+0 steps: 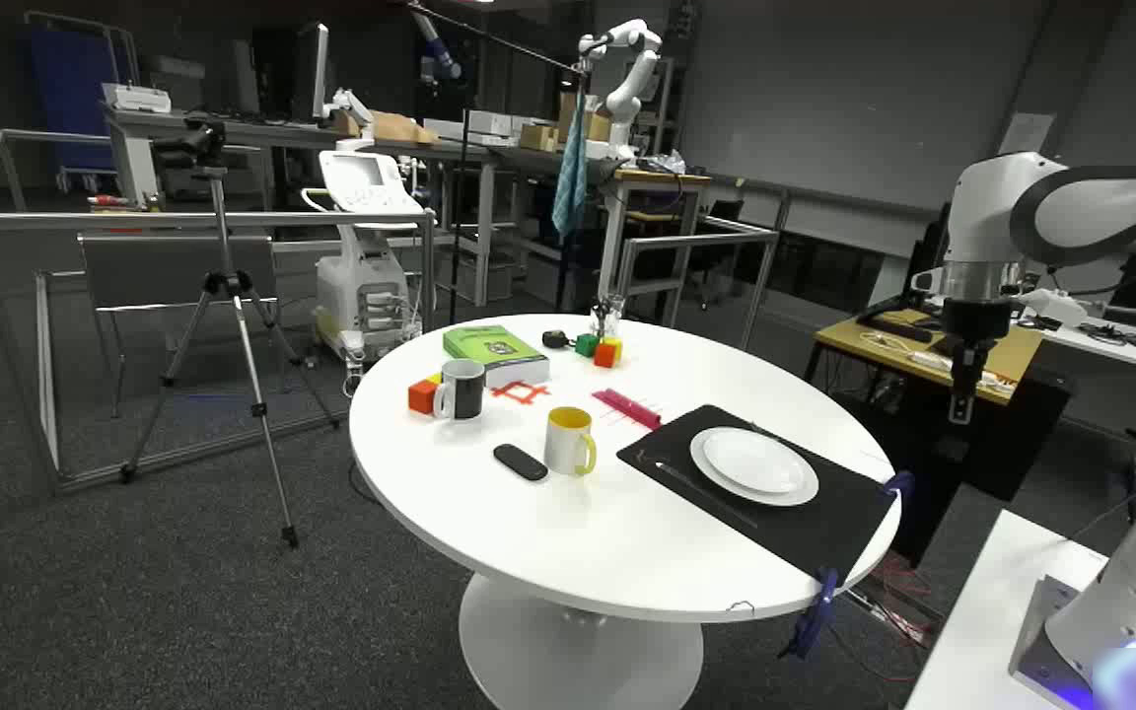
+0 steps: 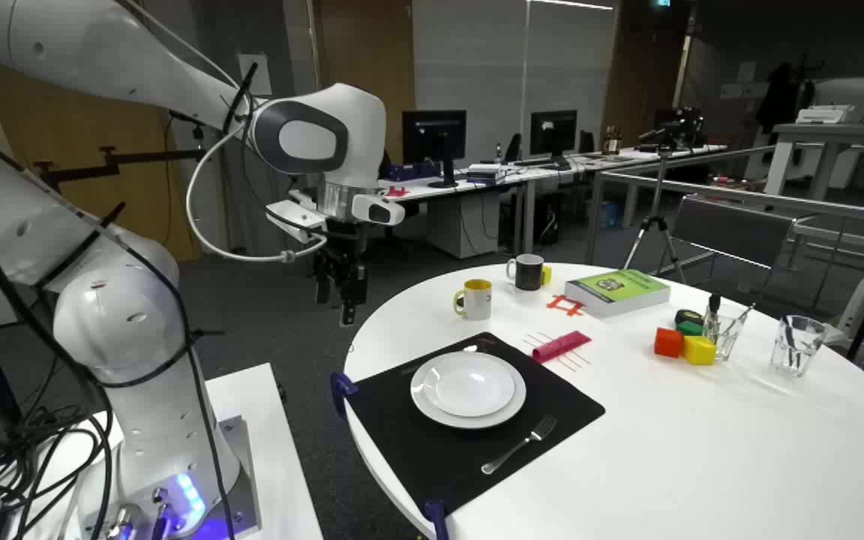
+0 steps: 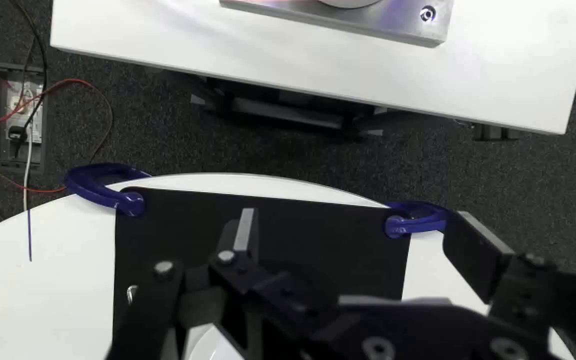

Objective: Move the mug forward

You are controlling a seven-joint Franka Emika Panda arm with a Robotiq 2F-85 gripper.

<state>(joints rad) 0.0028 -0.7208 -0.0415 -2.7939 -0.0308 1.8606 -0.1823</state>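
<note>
one mug (image 1: pixel 562 446), white outside with yellow interior and handle, stands upright on the round white table (image 1: pixel 489 537), set in from the edge. it is near a corner of the black mat (image 1: pixel 824 532) and just beside a flat black oblong object (image 1: pixel 521 462). a black mug (image 1: pixel 468 394) with a white handle stands farther along that edge, near the green book (image 1: pixel 496 343). two blue clamps (image 3: pixel 88 191) hold the mat at the table's edge; stacked white plates (image 2: pixel 469 384) rest on it. the gripper (image 3: pixel 355 227) hangs above table height on the clamped side, well apart from both; in the wrist view its fingers (image 3: pixel 475 250) stand wide apart.
</note>
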